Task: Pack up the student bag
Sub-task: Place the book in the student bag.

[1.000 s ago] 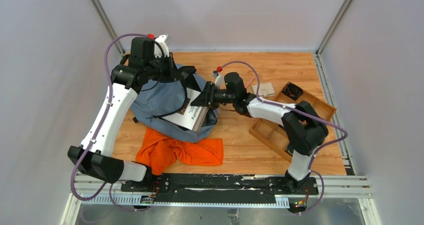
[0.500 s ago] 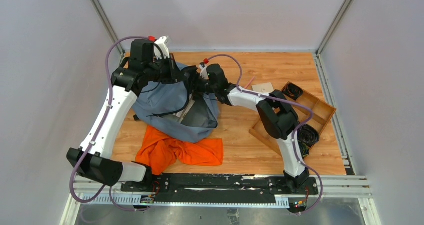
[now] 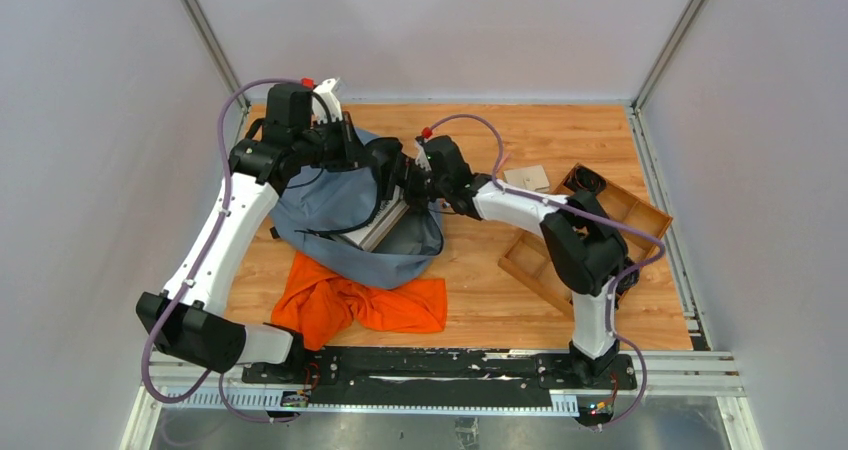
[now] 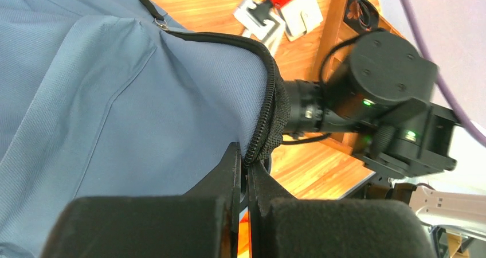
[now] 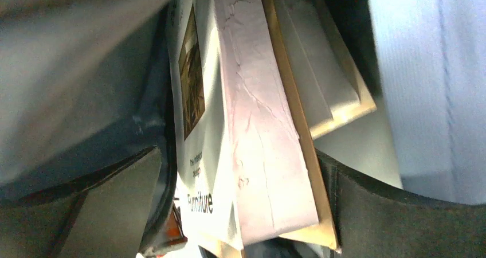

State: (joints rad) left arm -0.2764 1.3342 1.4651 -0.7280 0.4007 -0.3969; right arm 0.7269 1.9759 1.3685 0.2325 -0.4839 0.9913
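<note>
The student bag (image 3: 325, 205), grey-blue fabric, lies at the table's left with its mouth facing right. My left gripper (image 3: 352, 145) is shut on the bag's black zipper edge (image 4: 268, 117) and holds the mouth up; in the wrist view the left gripper (image 4: 246, 169) pinches that edge. My right gripper (image 3: 402, 185) reaches into the mouth. A white book (image 5: 252, 126) titled "Furniture" stands inside the bag between the right gripper's (image 5: 238, 155) wide-apart fingers. Its spine edge (image 3: 383, 222) shows in the opening.
An orange cloth (image 3: 360, 300) lies crumpled in front of the bag. A wooden divided tray (image 3: 535, 260) holding black cables sits at the right. A small white card (image 3: 527, 178) lies behind it. The right arm's wrist (image 4: 378, 92) is close to the left gripper.
The right gripper carried the book leftward into the bag's mouth, and its jaws have spread apart. The book now sits mostly inside. The left gripper kept its hold.
</note>
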